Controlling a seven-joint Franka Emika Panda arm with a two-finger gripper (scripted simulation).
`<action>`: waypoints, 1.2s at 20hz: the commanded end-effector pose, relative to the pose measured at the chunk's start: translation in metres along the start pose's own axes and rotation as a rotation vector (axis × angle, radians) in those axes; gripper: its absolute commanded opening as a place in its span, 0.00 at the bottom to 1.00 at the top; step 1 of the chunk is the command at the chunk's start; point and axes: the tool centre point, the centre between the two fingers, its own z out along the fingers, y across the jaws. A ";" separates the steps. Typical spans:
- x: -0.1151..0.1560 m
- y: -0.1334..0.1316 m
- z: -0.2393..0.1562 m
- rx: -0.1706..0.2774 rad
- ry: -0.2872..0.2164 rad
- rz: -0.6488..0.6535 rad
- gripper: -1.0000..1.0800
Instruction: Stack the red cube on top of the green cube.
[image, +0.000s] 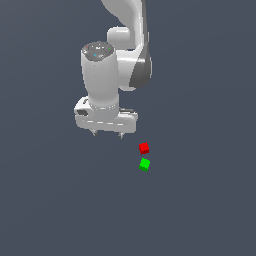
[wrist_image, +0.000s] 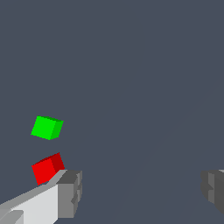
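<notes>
The red cube (image: 144, 148) lies on the dark floor, with the green cube (image: 144, 164) just below it in the exterior view, a small gap between them. My gripper (image: 107, 134) hangs to the exterior view's left of the red cube, apart from it and open, with nothing between its fingers. In the wrist view the red cube (wrist_image: 47, 168) sits just beyond one fingertip (wrist_image: 70, 192), outside the open gap, and the green cube (wrist_image: 47, 127) lies farther out. The gripper (wrist_image: 142, 188) stands wide open there.
The white arm (image: 112, 65) rises above the gripper. A plain dark grey floor (image: 200, 200) surrounds both cubes; nothing else shows.
</notes>
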 end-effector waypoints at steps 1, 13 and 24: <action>0.000 0.000 0.000 0.000 0.000 0.000 0.96; -0.025 -0.075 0.060 0.023 -0.031 -0.172 0.96; -0.070 -0.153 0.126 0.046 -0.066 -0.366 0.96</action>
